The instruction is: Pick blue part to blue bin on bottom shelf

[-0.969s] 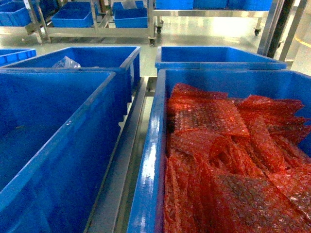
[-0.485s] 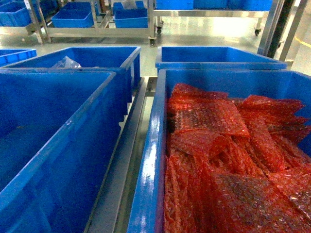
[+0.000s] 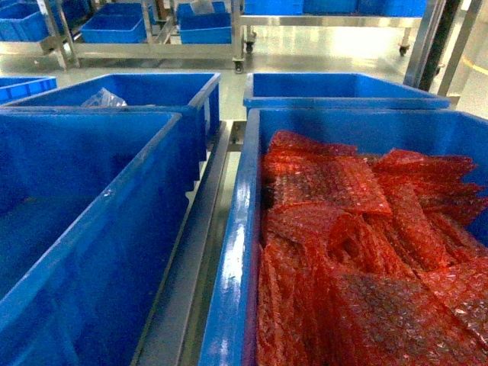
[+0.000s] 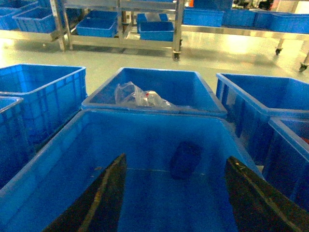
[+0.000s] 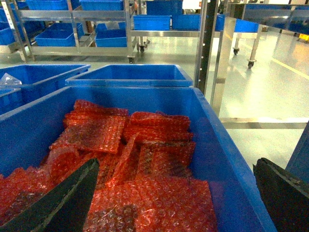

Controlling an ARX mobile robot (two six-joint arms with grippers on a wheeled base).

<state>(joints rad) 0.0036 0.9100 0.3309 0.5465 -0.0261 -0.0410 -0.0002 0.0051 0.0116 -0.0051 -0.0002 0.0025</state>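
Note:
A dark blue part (image 4: 186,159) lies on the floor of the near left blue bin (image 3: 114,229), close to its far wall. My left gripper (image 4: 176,193) hangs open over this bin, short of the part, with nothing between its fingers. My right gripper (image 5: 174,198) is open above the near right blue bin (image 5: 227,159), which is filled with red bubble-wrap bags (image 5: 145,159). Neither gripper shows in the head view. A steel divider strip (image 3: 191,252) runs between the two bins; the rest of the bottom shelf is hidden beneath them.
Two more blue bins stand behind: the left one (image 4: 193,89) holds a clear plastic bag (image 4: 142,96), the right one (image 3: 343,88) looks empty. Further bins (image 4: 38,96) flank the left. Steel racks with blue bins (image 3: 152,46) line the far wall across a shiny floor.

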